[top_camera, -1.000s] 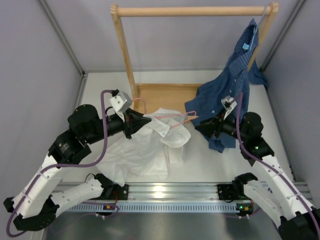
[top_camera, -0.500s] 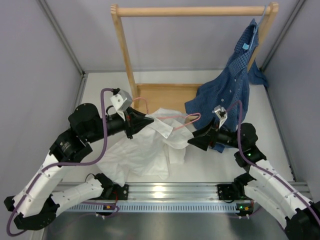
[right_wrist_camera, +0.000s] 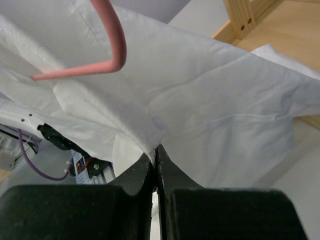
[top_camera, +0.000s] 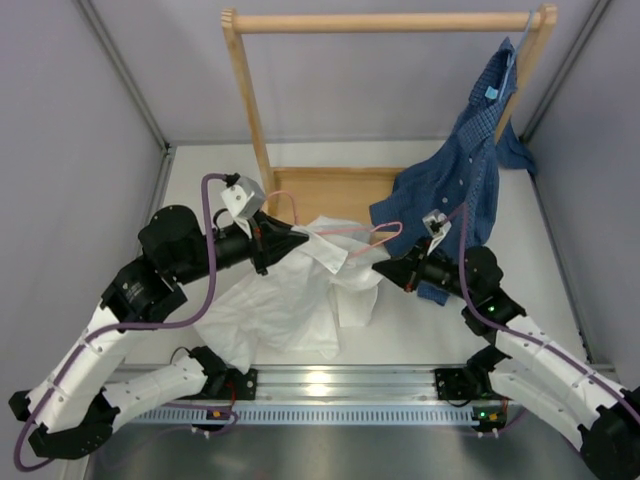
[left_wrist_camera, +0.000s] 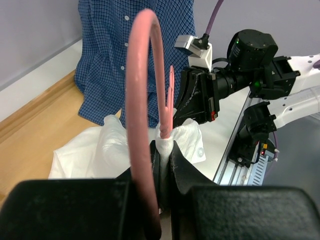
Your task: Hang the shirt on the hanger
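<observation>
Left gripper [left_wrist_camera: 162, 156] clamps the thin pink wire hanger [left_wrist_camera: 137, 100] at its neck. Right gripper [right_wrist_camera: 154, 151] pinches the plain white thin-fabric collared shirt [top_camera: 290, 300], heaped mid-table, at its 3 o'clock edge. Risk: the shallow pinch slips and the fabric misses the hanger arm.

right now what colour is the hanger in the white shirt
The hanger is pink, clearest in the left wrist view.

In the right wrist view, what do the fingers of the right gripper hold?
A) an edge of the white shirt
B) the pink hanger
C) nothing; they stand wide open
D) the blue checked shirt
A: the right gripper is closed on a corner of the white shirt, while the pink hanger passes above, clear of the fingers.
</observation>
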`<action>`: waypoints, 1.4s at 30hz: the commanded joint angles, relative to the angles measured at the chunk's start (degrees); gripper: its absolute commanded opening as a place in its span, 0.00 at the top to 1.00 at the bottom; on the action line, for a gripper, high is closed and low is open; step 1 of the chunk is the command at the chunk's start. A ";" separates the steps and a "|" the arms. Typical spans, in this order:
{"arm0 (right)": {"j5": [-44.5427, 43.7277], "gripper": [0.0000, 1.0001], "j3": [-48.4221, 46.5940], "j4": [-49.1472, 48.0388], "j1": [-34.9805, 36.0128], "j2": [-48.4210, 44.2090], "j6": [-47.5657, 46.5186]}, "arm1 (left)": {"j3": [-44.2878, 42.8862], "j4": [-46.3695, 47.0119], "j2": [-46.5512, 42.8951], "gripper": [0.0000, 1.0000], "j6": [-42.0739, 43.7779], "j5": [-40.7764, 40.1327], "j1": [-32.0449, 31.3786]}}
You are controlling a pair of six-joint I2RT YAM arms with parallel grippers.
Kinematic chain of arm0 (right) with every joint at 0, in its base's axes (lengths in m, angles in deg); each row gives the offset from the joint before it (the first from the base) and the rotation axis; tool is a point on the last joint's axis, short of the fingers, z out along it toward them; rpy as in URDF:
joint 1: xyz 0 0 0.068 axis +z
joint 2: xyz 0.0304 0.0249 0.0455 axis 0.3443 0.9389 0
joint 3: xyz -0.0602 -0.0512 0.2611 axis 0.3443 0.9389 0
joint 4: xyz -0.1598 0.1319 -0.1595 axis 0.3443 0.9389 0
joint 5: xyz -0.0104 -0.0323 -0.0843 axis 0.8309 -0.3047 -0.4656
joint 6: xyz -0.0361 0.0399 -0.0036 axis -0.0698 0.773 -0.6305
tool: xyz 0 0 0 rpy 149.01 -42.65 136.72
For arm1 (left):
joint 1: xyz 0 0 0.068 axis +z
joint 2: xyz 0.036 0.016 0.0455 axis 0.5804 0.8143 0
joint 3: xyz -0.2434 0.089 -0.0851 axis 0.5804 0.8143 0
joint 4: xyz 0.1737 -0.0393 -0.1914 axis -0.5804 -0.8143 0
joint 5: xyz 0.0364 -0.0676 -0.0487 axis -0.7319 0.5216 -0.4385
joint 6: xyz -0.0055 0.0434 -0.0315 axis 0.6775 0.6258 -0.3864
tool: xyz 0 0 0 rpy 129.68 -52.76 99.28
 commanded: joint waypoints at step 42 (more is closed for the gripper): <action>-13.18 1.00 -21.32 10.23 22.54 11.52 -7.08 | -6.47 14.75 13.60 1.00 -7.13 -5.54 2.12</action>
